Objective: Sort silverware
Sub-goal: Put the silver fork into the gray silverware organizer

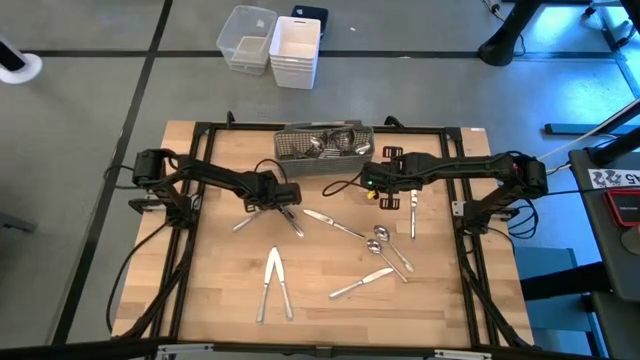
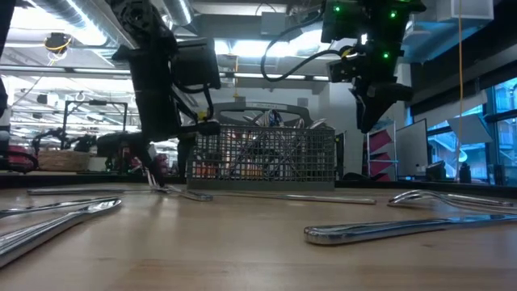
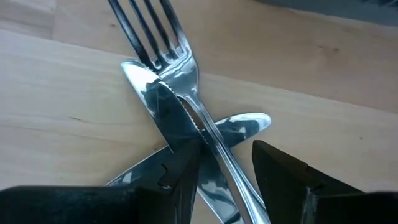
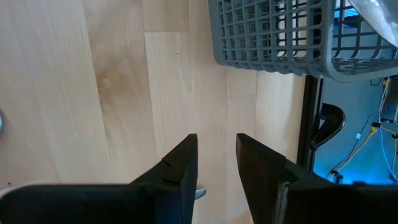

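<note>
Loose silverware lies flat on the wooden table: two knives (image 1: 272,280), a knife (image 1: 360,283), spoons (image 1: 380,240), a knife (image 1: 330,220) and a fork (image 1: 412,215). More pieces stand in the grey mesh caddy (image 1: 323,143) at the far edge. My left gripper (image 1: 272,205) (image 3: 221,158) is open and down at the table over a small crossed pile. Its fingers stand on either side of a fork's handle (image 3: 217,146), which lies over a knife (image 3: 161,106) and a third piece (image 3: 245,122). My right gripper (image 1: 385,195) (image 4: 216,146) (image 2: 370,121) is open, empty and raised, near the caddy. My left gripper comes at the crossed pile from above, pointing down, with its fingers (image 3: 183,177) across the fork's handle and the knife. One finger overlaps the knife in the wrist view. Whether it touches the metal, I cannot tell.
The caddy (image 2: 262,158) stands against the table's far edge between the two arms. A black frame (image 1: 470,250) runs along the table's sides. Two plastic bins (image 1: 272,42) sit on the floor beyond the table. Bare wood (image 1: 220,285) shows at the near left.
</note>
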Tool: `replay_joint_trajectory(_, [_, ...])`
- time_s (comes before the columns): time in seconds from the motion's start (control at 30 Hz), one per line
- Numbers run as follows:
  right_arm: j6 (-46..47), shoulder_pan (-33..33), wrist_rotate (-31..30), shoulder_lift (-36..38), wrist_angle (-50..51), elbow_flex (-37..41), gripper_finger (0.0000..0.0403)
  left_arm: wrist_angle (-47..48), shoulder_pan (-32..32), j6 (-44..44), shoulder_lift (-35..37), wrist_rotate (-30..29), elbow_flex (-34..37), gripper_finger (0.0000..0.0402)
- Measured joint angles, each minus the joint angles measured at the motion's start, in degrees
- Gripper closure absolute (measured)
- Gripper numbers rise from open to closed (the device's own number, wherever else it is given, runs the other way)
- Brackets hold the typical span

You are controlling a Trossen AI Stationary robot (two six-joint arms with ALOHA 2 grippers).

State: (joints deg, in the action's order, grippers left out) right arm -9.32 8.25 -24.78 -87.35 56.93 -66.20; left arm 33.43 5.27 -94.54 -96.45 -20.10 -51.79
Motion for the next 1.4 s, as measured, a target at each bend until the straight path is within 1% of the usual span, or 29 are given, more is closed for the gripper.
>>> replay_joint_trajectory(0.23, [0.0,0.0,0.0,0.0,0.0,0.0,0.0292,0.2,2.6,-0.1,-0.1,-0.3,0.0,0.0259])
replay_joint_trajectory(0.43, [0.0,0.0,0.0,0.0,0.1,0.0,0.0292,0.7,6.4,3.3,-0.1,-0.2,0.0,0.0259])
replay_joint_trajectory(0.63, [-0.1,0.0,0.0,0.0,0.1,0.0,0.0292,0.7,9.1,5.1,-0.1,2.5,0.0,0.0259])
replay_joint_trajectory(0.8, [-0.2,0.0,0.0,0.0,0.2,0.0,0.0292,0.6,8.5,8.0,-0.1,3.9,0.0,0.0259])
replay_joint_trajectory(0.93, [-0.2,0.0,0.0,0.0,0.2,0.0,0.0292,0.0,7.6,6.2,-0.1,4.1,0.0,0.0259])
replay_joint_trajectory(1.23, [-1.7,0.0,0.0,0.0,0.2,0.0,0.0292,0.1,6.3,6.4,-0.1,4.1,0.0,0.0259])
replay_joint_trajectory(1.4, [-1.7,0.0,0.0,3.3,0.4,0.0,0.0292,0.2,5.7,6.5,1.6,4.2,0.0,0.0259])
